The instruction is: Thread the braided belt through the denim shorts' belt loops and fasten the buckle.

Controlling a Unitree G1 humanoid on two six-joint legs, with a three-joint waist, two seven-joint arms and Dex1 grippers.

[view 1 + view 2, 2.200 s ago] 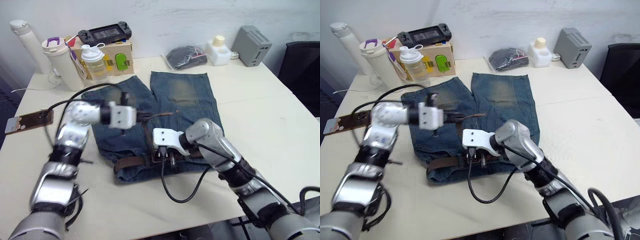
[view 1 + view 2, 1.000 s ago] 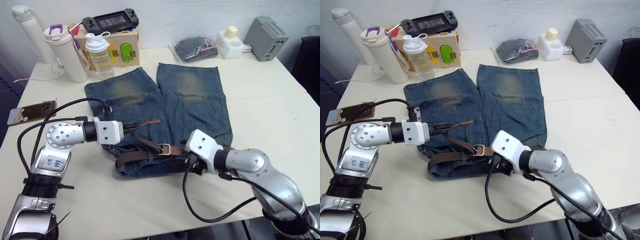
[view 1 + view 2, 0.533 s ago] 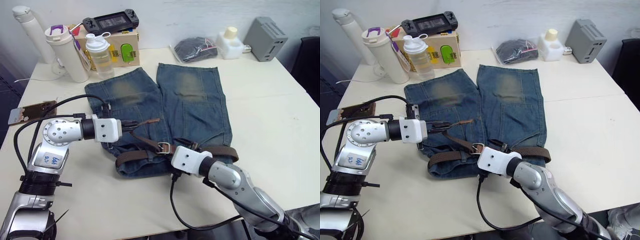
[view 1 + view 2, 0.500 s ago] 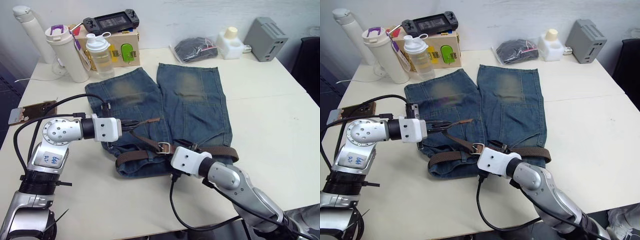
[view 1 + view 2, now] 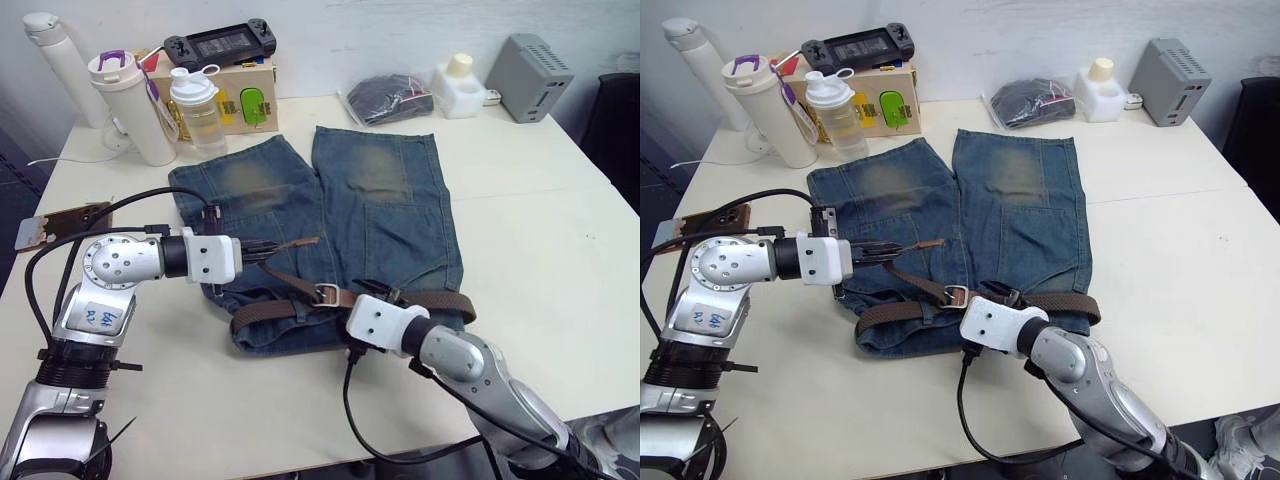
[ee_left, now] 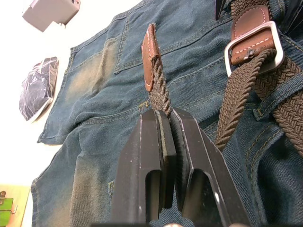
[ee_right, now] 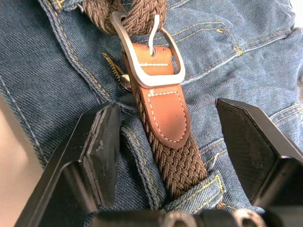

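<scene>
**Left gripper pinches the belt's tip end; right gripper gapes over the buckle**

The left gripper [image 6: 163,142] is clamped tight on the braided belt [image 6: 161,92], its two black fingers [image 6: 147,156] pressed against the woven strap just short of the tan leather tip [image 6: 150,56]. The tip sticks out past the fingertips, lifted off the denim shorts [image 5: 385,215], which lie flat beneath the gripper with their legs stretching away from it. From the pinch point the strap runs back down to the waistband and toward the right gripper.

The right gripper [image 7: 177,142] is spread wide and holds nothing. Its fingers [image 7: 102,146] stand well apart on either side of the belt, and the strap runs straight through the gap between them without touching either one. Just ahead of the fingertips lies the buckle [image 7: 149,54], a silver frame with its prong resting across the braid, joined to a tan leather tab. Close to this gripper's palm the strap passes under one of the belt loops [image 7: 191,196] on the waistband.

In the head views the belt lies along the waistband [image 5: 300,335], the edge of the shorts nearest both grippers, with the buckle [image 5: 326,294] between the two grippers. The table [image 5: 540,230] carries the shorts.
</scene>
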